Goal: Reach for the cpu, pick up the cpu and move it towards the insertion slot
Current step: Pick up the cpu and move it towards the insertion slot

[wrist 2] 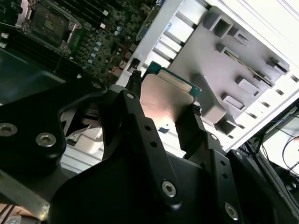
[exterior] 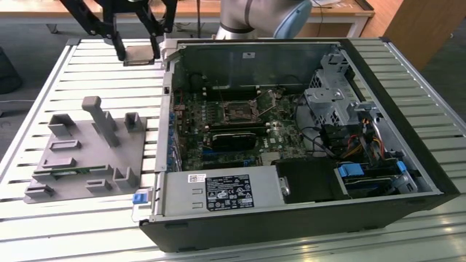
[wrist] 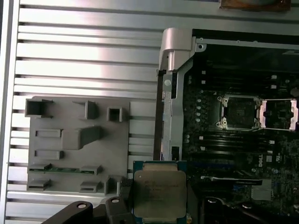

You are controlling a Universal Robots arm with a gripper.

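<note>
The cpu (exterior: 142,54), a flat square chip with a silvery top, hangs in the air at the back of the slatted table, just outside the computer case's back corner on the exterior view's left. My gripper (exterior: 138,51) is shut on it, one black finger (exterior: 119,48) on each side. In both wrist views the cpu (wrist 2: 164,95) (wrist: 160,192) sits between the black fingers (wrist 2: 132,95), with its green rim showing. The insertion slot (exterior: 239,111) (wrist: 239,112) (wrist 2: 48,21) lies on the motherboard inside the case, with its metal frame flipped open beside it.
The open computer case (exterior: 407,136) lies on the slatted metal table (exterior: 87,229). A grey plastic fixture (exterior: 80,153) (wrist: 77,144) with a thin green strip (exterior: 69,173) sits on the exterior view's left. A long black card (exterior: 233,141) lies just in front of the slot.
</note>
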